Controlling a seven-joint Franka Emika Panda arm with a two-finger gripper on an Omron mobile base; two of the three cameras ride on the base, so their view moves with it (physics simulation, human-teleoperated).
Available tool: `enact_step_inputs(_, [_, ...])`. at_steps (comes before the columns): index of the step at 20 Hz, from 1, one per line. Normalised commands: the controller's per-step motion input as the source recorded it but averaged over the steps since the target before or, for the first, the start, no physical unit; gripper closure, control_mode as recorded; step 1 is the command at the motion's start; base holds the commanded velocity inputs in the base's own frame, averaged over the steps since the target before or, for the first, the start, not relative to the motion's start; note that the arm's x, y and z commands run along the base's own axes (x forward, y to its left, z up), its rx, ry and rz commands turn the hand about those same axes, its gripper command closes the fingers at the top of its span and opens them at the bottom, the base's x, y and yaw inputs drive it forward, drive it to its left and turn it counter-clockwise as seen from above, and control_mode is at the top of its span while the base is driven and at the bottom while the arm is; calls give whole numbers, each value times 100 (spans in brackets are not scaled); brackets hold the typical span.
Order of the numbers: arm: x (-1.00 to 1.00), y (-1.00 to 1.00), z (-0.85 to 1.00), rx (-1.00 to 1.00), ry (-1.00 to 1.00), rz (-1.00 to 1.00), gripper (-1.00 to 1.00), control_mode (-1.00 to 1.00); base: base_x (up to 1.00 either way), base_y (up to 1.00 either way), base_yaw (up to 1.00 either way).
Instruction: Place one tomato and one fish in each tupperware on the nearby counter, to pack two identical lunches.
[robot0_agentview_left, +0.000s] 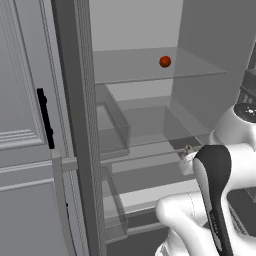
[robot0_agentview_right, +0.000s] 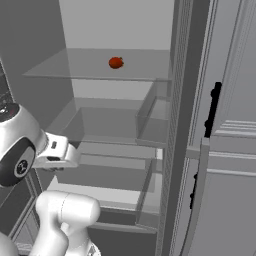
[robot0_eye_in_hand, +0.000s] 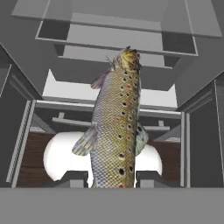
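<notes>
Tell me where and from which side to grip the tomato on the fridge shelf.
Take the tomato across its round middle, reaching straight in from the open front of the fridge, level with the glass shelf it sits on. It is small, round and free-standing. But the claw is shut on the fish, which probably must be set down first.

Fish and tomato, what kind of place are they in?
Likely the inside of an open fridge in a kitchen: glass shelves hold a tomato, and the gripper holds a spotted fish.
</notes>
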Motion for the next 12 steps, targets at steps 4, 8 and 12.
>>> enact_step_inputs(4, [0, 0, 0, 0, 0, 0, 100, 100, -98, 0, 0])
enact_step_inputs(8, [0, 0, 0, 0, 0, 0, 100, 100, -100, 3, -1])
enact_step_inputs(12, [0, 0, 0, 0, 0, 0, 100, 100, -100, 34, 30])
